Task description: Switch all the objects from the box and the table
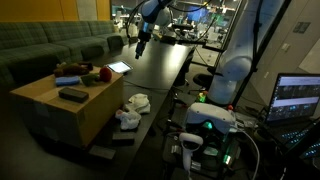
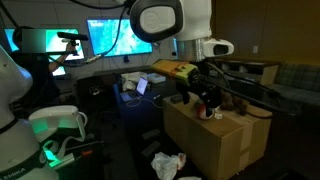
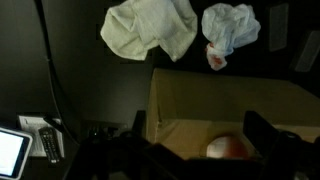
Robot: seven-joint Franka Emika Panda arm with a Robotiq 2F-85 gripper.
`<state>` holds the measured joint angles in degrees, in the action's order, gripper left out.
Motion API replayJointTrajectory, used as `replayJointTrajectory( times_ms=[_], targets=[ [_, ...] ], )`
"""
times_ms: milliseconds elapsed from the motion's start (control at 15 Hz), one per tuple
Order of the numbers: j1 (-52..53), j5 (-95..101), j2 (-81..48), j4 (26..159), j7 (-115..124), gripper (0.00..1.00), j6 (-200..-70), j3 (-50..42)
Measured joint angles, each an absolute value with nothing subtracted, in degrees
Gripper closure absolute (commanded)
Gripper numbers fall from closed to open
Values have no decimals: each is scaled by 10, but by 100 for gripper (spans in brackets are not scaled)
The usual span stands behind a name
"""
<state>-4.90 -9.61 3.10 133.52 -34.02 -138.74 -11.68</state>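
Note:
The tan cardboard box (image 1: 70, 110) (image 2: 215, 145) stands on the long black table (image 1: 160, 65). On its top lie a dark flat block (image 1: 72, 94), a blue flat item (image 1: 68, 80) and a red ball (image 1: 105, 73) (image 3: 230, 148). A white cloth rag and a white plastic bag lie on the dark surface next to the box; the bag (image 3: 230, 25) has a red spot. My gripper (image 1: 140, 42) (image 2: 205, 98) (image 3: 198, 135) hangs open above the box (image 3: 200, 100), holding nothing. In the wrist view the red ball shows below, between its dark fingers (image 3: 258, 131).
A green sofa (image 1: 50, 45) runs behind the box. A lit white tablet (image 1: 118, 68) (image 3: 12, 150) and a remote (image 3: 47, 142) lie on the table. Monitors (image 2: 115, 38), a laptop (image 1: 298, 98) and cables crowd the robot base side.

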Motion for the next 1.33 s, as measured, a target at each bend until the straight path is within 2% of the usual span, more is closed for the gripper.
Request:
replayJointTrajectory(
  times_ms=[600,1333],
  targets=[
    [-37,-163,-87,1274,-352,0,-1520,-36],
    [-46,-43,-251,1106,-306,0,-1533,-11]
  ],
)
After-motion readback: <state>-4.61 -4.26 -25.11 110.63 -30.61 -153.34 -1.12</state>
